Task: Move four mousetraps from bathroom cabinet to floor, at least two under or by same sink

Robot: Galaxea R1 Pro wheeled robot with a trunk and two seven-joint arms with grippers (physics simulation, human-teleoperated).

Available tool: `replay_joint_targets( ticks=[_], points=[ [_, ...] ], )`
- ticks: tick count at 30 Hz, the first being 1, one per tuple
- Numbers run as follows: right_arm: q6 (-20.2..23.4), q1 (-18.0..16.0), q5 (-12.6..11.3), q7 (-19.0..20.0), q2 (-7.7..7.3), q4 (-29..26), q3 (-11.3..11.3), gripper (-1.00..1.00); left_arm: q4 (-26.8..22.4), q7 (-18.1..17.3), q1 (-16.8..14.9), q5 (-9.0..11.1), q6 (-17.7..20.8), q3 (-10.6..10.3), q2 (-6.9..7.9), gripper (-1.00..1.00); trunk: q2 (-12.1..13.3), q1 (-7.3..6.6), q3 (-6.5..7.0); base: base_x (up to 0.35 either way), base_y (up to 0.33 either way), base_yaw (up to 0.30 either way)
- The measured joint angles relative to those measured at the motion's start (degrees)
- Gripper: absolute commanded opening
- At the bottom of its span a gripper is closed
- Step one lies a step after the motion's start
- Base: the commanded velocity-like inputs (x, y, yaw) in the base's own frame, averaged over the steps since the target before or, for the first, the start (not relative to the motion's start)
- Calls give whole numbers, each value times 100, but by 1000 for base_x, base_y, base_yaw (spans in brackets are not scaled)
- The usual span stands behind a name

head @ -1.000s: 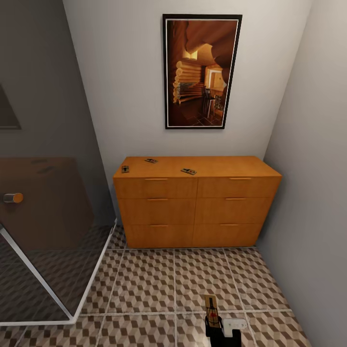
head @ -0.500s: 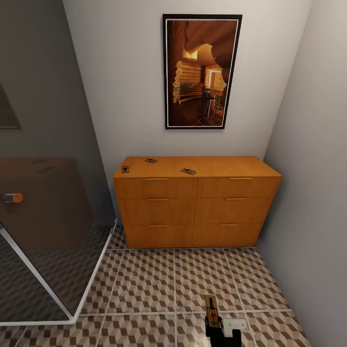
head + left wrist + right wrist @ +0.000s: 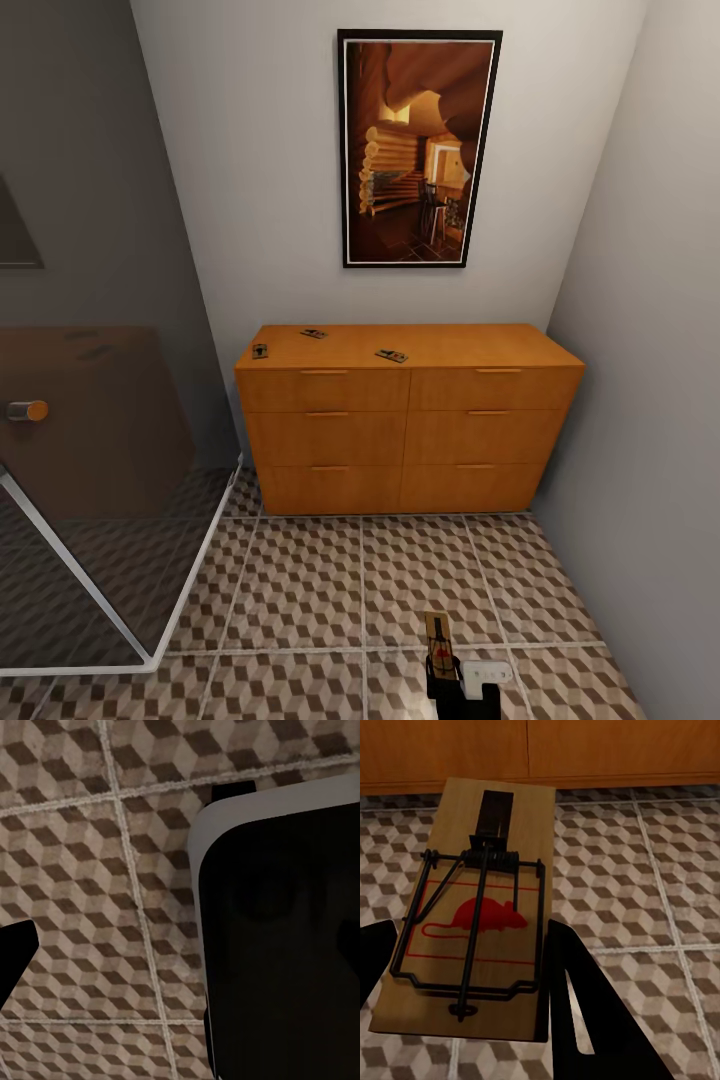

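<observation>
One mousetrap (image 3: 484, 919) sits gripped in the right gripper (image 3: 452, 672) jaws at the lower centre of the head view, above the bathroom floor (image 3: 300, 590). It should be lowered flat before release. Three more mousetraps (image 3: 391, 355) lie on the cabinet (image 3: 410, 430) top, four counted. The left gripper's jaws cannot be judged.

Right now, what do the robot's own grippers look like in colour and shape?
The right gripper has flat, matte black fingers that taper to a point. In the head view it is a black block with a white part beside it. The left gripper's fingertip is black too, next to a black body with a rounded white rim.
</observation>
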Motion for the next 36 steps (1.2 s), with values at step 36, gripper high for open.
replay_joint_targets(
  ticks=[36],
  points=[
    [0,-1,0,0,0,0,0,-100,0,0,0,0,0,0,-1,100,0,0,0,0,0,0]
  ],
)
